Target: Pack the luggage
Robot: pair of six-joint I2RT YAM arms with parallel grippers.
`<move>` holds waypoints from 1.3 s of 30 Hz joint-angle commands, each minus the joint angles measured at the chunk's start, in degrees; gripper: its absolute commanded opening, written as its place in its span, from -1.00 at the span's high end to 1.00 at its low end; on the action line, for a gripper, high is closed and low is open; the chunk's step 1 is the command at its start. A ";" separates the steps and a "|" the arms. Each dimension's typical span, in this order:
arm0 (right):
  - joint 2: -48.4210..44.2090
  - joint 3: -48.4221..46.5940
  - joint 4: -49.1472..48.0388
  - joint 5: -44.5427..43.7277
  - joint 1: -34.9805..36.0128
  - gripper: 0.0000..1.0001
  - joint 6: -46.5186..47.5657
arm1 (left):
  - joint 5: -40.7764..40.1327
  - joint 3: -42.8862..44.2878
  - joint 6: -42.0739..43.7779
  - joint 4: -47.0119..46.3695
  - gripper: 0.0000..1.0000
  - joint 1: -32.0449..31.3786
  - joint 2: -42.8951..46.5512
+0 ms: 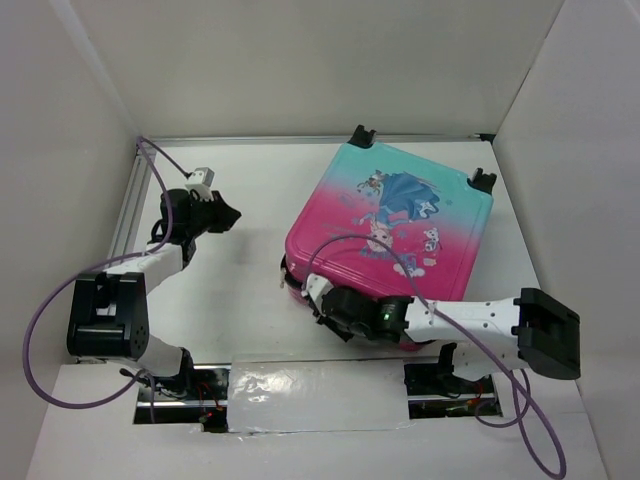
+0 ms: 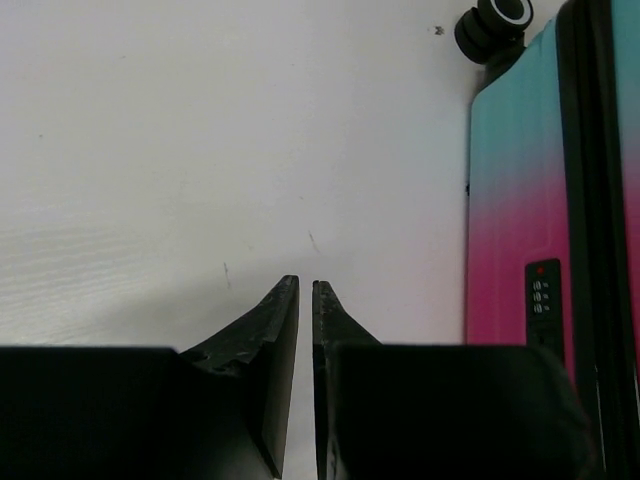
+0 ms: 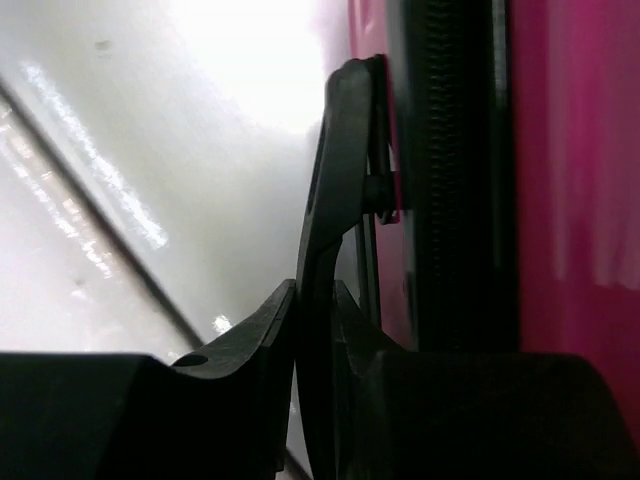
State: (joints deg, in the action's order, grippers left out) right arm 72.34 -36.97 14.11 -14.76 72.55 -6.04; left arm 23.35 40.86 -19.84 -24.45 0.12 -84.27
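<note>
The luggage [image 1: 400,215] lies flat and closed on the white table, its pink-to-teal printed shell facing up and its black wheels [image 1: 361,135] at the far edge. My right gripper [image 1: 305,290] sits at the near left corner of the case. In the right wrist view the gripper [image 3: 315,295] is shut on a black handle [image 3: 340,150] fixed to the pink side [image 3: 580,150] beside the zip. My left gripper [image 1: 228,215] hovers left of the case, clear of it. Seen from the left wrist, this gripper [image 2: 306,285] has a narrow gap between its fingers and holds nothing. The case's side [image 2: 510,200] with a combination lock [image 2: 541,297] is at the right.
An aluminium rail [image 1: 125,215] runs along the table's left edge, and white walls close in the back and both sides. A strip of shiny tape [image 1: 315,395] covers the near edge between the arm bases. Purple cables [image 1: 60,300] loop from both arms.
</note>
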 commanded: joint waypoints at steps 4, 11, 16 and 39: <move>1.05 -2.73 -0.49 -2.83 -15.50 0.28 -7.15 | 3.28 3.87 -1.17 -4.73 0.53 -2.23 -0.37; 3.86 -27.95 8.65 4.03 -10.07 -0.94 -2.92 | 3.45 6.51 0.06 -2.89 0.53 -3.99 -0.90; 7.90 -47.71 18.22 -4.98 -7.16 -1.00 -4.23 | 3.45 10.37 0.59 -2.36 0.53 -5.56 -4.32; -6.15 -37.33 34.06 -25.74 -81.68 -0.98 -31.83 | 0.02 33.05 4.10 6.34 0.53 -11.37 -23.66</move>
State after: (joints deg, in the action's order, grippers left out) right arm 64.95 -79.79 46.98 -41.39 -6.55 -34.41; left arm 23.20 70.85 -17.72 -16.93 -10.94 -106.98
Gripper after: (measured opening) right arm 0.990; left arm 0.234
